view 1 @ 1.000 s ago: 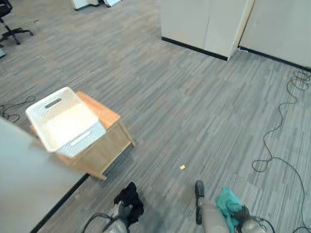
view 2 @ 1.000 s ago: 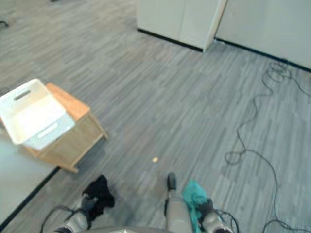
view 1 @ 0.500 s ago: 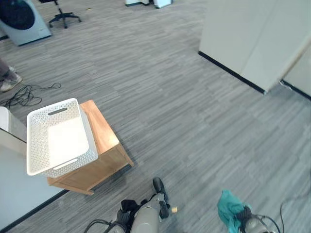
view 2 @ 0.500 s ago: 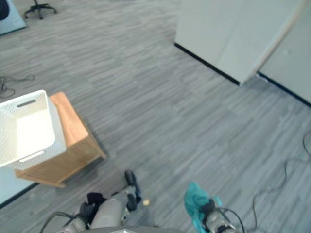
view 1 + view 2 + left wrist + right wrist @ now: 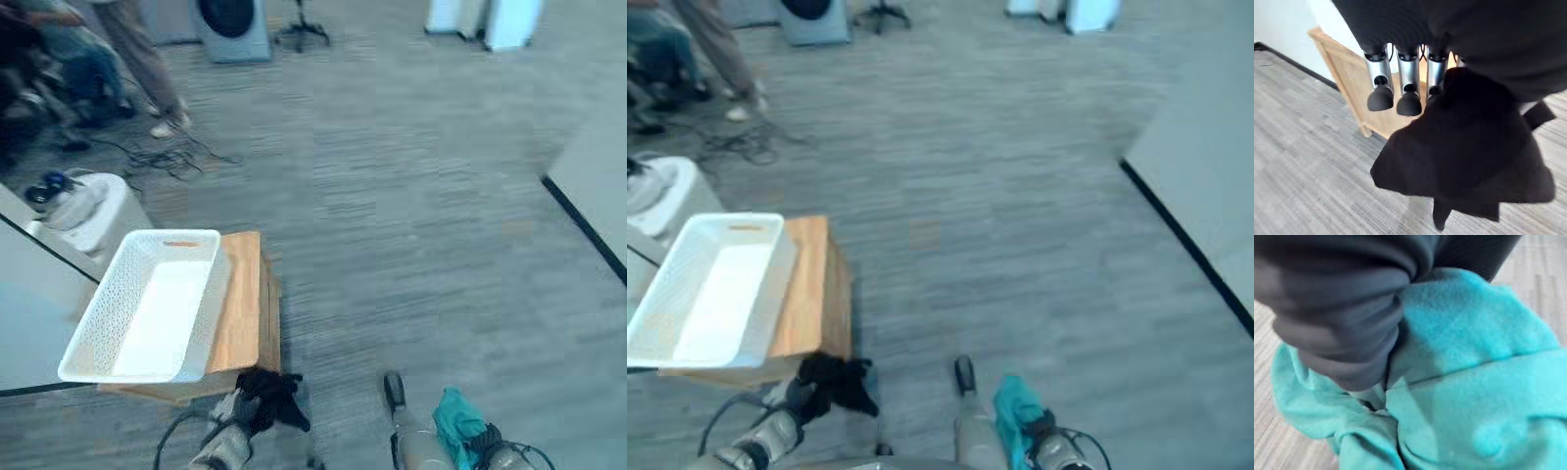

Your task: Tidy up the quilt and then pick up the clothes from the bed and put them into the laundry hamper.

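— Two garments are in hand: a black garment (image 5: 1469, 156) hangs from the left hand (image 5: 795, 397), and a teal garment (image 5: 1469, 382) is bunched at the right hand (image 5: 1046, 431).

— So which step is this?

— The carry to the hamper, I judge. A white laundry hamper (image 5: 147, 308) sits on a low wooden stand (image 5: 245, 313), just ahead of the left hand.

— How do the fingers stand?

— On the left, the fingers (image 5: 1409, 93) curl down beside the black cloth, which is pinched further along the hand. On the right, I cannot tell; the teal cloth covers them.

— And the arms?

— Both hands are held low and close in, the left nearest the stand, the right well apart from it.

— Next move?

— Probably lifting the right hand over the hamper's rim, then letting the teal garment drop inside. The black one would follow.
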Controlling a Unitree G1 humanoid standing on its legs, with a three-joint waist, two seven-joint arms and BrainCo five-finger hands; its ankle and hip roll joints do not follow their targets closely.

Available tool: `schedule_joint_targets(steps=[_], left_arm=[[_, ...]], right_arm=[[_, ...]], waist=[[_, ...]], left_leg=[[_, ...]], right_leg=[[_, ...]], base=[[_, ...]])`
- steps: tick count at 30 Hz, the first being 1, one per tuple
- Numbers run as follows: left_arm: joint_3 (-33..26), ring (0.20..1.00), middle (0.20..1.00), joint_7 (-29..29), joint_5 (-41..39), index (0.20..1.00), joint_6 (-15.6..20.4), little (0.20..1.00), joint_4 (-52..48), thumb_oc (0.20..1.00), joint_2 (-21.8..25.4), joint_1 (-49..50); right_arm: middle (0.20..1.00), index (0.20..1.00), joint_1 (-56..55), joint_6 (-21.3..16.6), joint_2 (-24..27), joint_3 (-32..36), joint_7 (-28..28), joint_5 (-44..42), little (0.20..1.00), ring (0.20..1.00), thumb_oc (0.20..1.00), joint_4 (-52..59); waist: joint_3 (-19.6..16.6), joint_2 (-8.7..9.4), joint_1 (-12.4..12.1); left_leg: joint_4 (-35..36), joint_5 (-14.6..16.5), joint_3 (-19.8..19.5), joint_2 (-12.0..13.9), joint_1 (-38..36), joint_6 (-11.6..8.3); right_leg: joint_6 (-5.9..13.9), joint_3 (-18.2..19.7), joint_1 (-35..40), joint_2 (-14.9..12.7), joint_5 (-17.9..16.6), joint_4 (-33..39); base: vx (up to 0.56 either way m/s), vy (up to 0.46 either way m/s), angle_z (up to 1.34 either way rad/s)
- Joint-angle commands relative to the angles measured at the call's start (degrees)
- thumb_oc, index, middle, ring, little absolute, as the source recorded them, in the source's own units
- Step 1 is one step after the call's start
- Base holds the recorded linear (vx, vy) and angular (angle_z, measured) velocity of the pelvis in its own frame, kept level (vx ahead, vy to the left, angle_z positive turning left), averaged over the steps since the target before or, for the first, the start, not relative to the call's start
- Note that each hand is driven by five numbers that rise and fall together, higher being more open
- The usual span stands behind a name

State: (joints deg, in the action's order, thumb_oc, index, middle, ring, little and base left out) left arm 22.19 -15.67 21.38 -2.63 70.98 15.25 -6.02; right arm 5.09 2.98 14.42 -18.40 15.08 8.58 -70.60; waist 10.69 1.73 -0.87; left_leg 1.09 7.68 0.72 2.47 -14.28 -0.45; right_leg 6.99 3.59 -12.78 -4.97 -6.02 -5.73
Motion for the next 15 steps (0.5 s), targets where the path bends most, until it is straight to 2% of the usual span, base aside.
schedule_joint_targets(steps=[1,2,3,4,5,6,7,8,9,10,11,12,13,15], left_arm=[[-0.21,0.2,0.2,-2.17,-2.35,0.2,1.28,0.2,-0.97,0.2,-1.66,-3.12],[-0.24,0.2,0.2,-2.16,-2.35,0.2,1.27,0.2,-0.97,0.2,-1.64,-3.15],[-0.12,0.2,0.2,-2.04,-1.72,0.2,1.05,0.2,-1.16,0.2,-1.71,-2.63],[-0.14,0.2,0.2,-2.04,-1.71,0.2,1.04,0.2,-1.17,0.2,-1.7,-2.64],[-0.39,0.2,0.2,-2.09,-1.69,0.2,1.06,0.2,-1.3,0.2,-1.78,-2.0],[-1.37,0.2,0.2,-2.2,-2.61,0.2,1.1,0.2,-1.37,0.2,-1.93,-1.35],[-3.12,0.2,0.2,-2.22,-3.66,0.2,1.02,0.2,-1.5,0.2,-1.58,-0.01],[-3.13,0.2,0.2,-2.22,-3.66,0.2,1.02,0.2,-1.51,0.2,-1.57,0.01],[-3.43,0.2,0.2,-2.08,-2.97,0.2,0.78,0.2,-0.82,0.2,-1.2,0.84],[-3.67,0.2,0.2,-1.44,-1.64,0.2,0.0,0.2,-0.02,0.2,-0.76,1.68],[-4.23,0.2,0.2,-0.66,-0.91,0.2,-0.81,0.2,1.14,0.2,-0.41,3.13],[-5.14,0.2,0.2,-0.38,-0.59,0.2,-1.25,0.2,2.0,0.2,0.0,4.56],[-5.54,0.2,0.2,-0.15,-0.09,0.2,-1.35,0.2,2.54,0.2,0.23,5.14],[-5.94,0.2,0.2,0.41,1.39,0.2,-2.14,0.2,3.98,0.2,0.73,6.06]], right_arm=[[0.2,0.2,1.38,-0.61,3.85,-0.26,0.48,0.38,0.2,0.2,0.2,0.99],[0.2,0.2,1.43,-0.62,3.82,-0.27,0.48,0.38,0.2,0.2,0.2,0.97],[0.2,0.2,1.53,-0.94,4.79,-0.22,0.35,0.31,0.2,0.2,0.2,1.64],[0.2,0.2,1.55,-0.95,4.78,-0.23,0.35,0.31,0.2,0.2,0.2,1.64],[0.2,0.2,1.39,-0.88,5.05,-0.21,0.34,0.39,0.2,0.2,0.2,1.57],[0.2,0.2,0.84,-0.91,5.26,-0.12,0.29,0.57,0.2,0.2,0.2,1.37],[0.2,0.2,0.63,-0.85,5.6,0.56,0.39,0.6,0.2,0.2,0.2,0.64],[0.2,0.2,0.63,-0.86,5.6,0.54,0.39,0.59,0.2,0.2,0.2,0.64],[0.2,0.2,0.64,-0.96,5.65,1.1,0.47,0.54,0.2,0.2,0.2,0.47],[0.2,0.2,1.29,-0.8,5.99,1.72,0.89,0.5,0.2,0.2,0.2,-0.22],[0.2,0.2,1.79,-0.51,6.21,2.02,0.56,0.53,0.2,0.2,0.2,-0.48],[0.2,0.2,1.38,-0.58,5.78,2.07,0.25,0.81,0.2,0.2,0.2,-0.31],[0.2,0.2,1.48,-0.68,5.53,2.13,0.32,0.89,0.2,0.2,0.2,-0.23],[0.2,0.2,1.7,-1.08,4.23,2.91,0.23,0.02,0.2,0.2,0.2,1.12]], waist=[[4.07,1.86,-0.79],[3.82,1.94,-0.51],[4.43,2.67,-0.85],[4.29,2.74,-0.78],[4.19,2.69,-0.84],[3.69,2.59,-1.73],[2.58,2.59,-2.51],[2.56,2.62,-2.46],[1.88,2.05,-2.9],[0.87,1.24,-3.48],[-0.31,0.89,-4.41],[-1.23,0.83,-4.87],[-1.43,1.1,-4.95],[-1.02,1.29,-4.32]], left_leg=[[-22.01,-7.72,5.12,3.44,14.97,-4.09],[-22.13,-7.87,4.86,3.35,15.48,-4.08],[-25.51,-8.43,13.36,7.6,18.61,-3.59],[-25.4,-8.61,13.34,7.52,18.79,-3.55],[-24.76,-8.3,17.55,9.21,19.16,-3.69],[-23.6,-6.99,20.28,9.61,20.34,-4.54],[-19.01,-6.93,24.62,8.15,22.64,-4.38],[-18.95,-6.96,24.6,8.1,22.63,-4.37],[-14.25,-8.8,28.32,7.74,22.78,-4.8],[-8.8,-12.05,33.54,7.97,22.57,-5.57],[-6.4,-12.12,34.01,7.86,21.75,-5.08],[-3.71,-11.37,31.04,5.26,20.39,-3.22],[-2.21,-10.94,30.16,3.85,19.17,-2.58],[0.67,-8.53,28.67,1.23,15.52,-0.34]], right_leg=[[1.39,-5.96,12.99,-4.61,5.96,5.94],[1.37,-6.2,12.73,-4.7,5.84,6.01],[0.13,-12.49,16.86,-5.28,8.0,7.63],[0.11,-12.53,16.7,-5.33,7.87,7.72],[0.09,-14.91,18.42,-5.23,8.62,8.64],[0.09,-17.48,20.8,-4.97,10.34,9.52],[-0.02,-21.7,22.89,-4.54,11.73,9.89],[-0.01,-21.74,22.9,-4.57,11.74,9.89],[-0.06,-24.05,23.94,-3.73,12.92,9.51],[-0.01,-28.25,25.66,-2.6,14.66,8.91],[0.31,-30.13,26.56,-2.0,15.39,7.94],[0.29,-31.34,26.95,-2.45,15.8,4.86],[0.89,-32.18,26.45,-3.1,15.66,1.14],[3.2,-31.15,23.02,-5.21,13.66,-11.16]], base=[[0.15,-0.349,1.83],[0.17,-0.451,1.9],[0.09,-0.224,1.61],[0.17,-0.28,2.0],[0.23,-0.134,1.62],[0.39,-0.222,1.48],[0.32,-0.165,0.85],[0.29,-0.116,1.43],[0.33,-0.042,1.96],[0.52,-0.015,1.97],[0.58,0.061,1.53],[0.5,0.124,1.19],[0.43,0.168,1.17],[0.35,0.209,0.71]])
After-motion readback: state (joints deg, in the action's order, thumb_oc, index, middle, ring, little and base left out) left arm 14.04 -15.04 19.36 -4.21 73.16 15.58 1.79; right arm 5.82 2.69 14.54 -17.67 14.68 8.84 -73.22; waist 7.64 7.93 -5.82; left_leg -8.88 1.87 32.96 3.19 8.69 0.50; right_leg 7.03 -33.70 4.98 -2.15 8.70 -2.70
